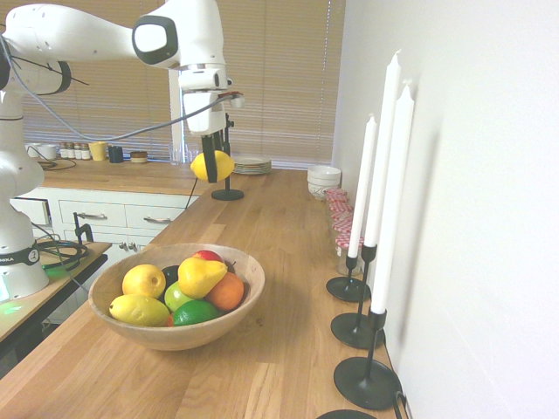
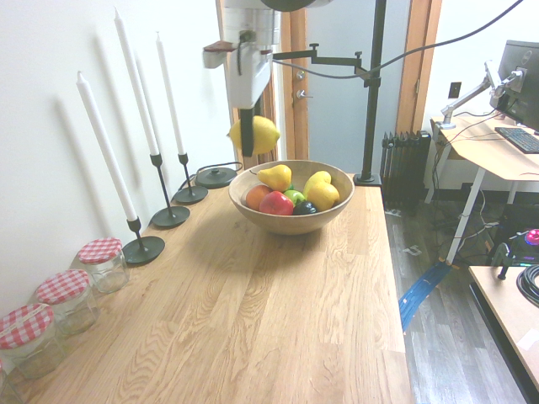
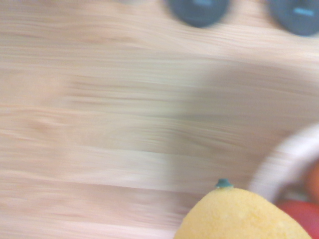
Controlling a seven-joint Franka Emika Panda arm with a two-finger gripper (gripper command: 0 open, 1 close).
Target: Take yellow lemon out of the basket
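My gripper (image 1: 210,163) (image 2: 248,136) is shut on the yellow lemon (image 1: 216,165) (image 2: 258,135) (image 3: 244,214) and holds it high in the air. The lemon hangs well above the wooden counter, off to the plate side of the basket (image 1: 247,301) (image 2: 290,223) and clear of its rim. In the basket lie a pear-shaped yellow fruit (image 1: 201,275) (image 2: 275,177), two other yellow lemons, an orange (image 1: 226,291), a lime, a green apple and a red apple (image 2: 276,203). The blurred wrist view shows the lemon's tip over bare counter, with the basket's rim (image 3: 284,159) beside it.
Three tall white candles in black holders (image 1: 367,381) (image 2: 143,248) stand along the wall. Glass jars with red checked lids (image 2: 101,263) (image 1: 341,209) sit by the wall past them. White plates (image 1: 251,164) and bowls (image 1: 323,179) rest at the counter's far end.
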